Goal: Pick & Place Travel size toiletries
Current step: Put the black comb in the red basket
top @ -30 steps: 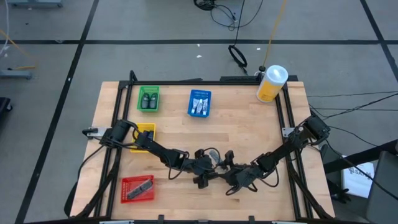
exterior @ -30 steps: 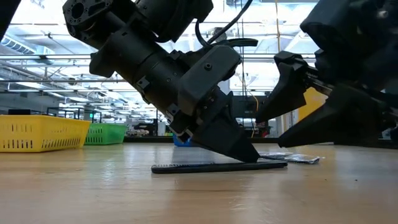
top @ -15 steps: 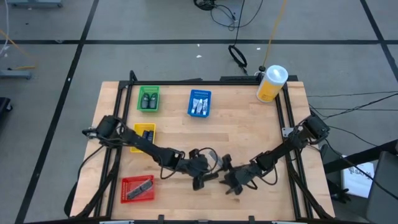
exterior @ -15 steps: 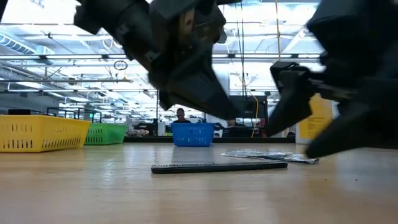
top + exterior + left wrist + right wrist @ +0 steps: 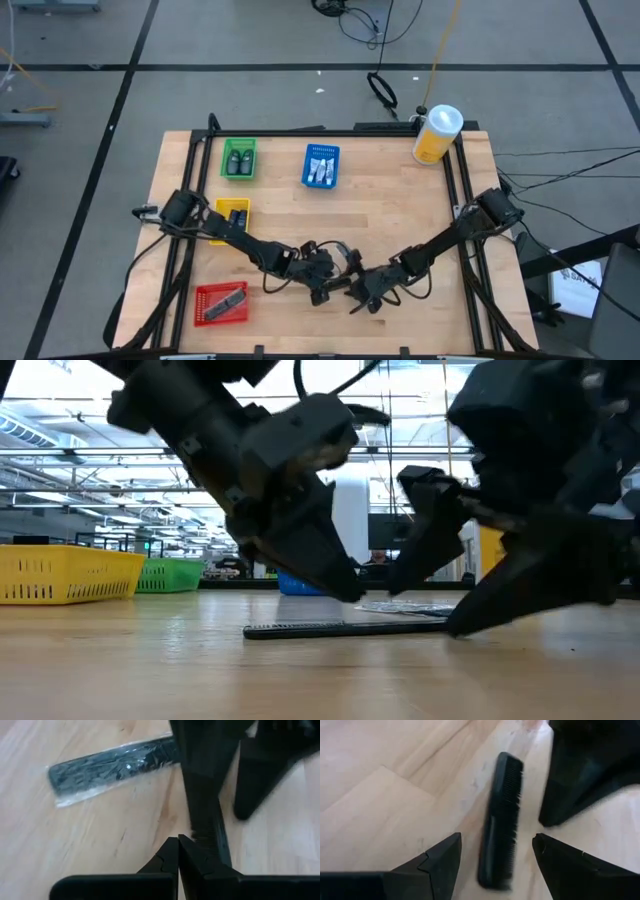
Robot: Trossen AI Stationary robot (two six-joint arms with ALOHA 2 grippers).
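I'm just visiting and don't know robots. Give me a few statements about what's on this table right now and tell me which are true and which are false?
1. A black comb lies flat on the wooden table. True.
2. The right gripper is clamped on the comb. False: its fingers stand open, one on each side of the comb.
3. The left gripper has its fingers shut. True.
4. The red tray is empty. False: a dark item lies in it.
5. A second comb in a clear wrapper lies on the table near the bare one. True.
6. The yellow canister lies tipped over. False: it stands upright at the table's far right corner.
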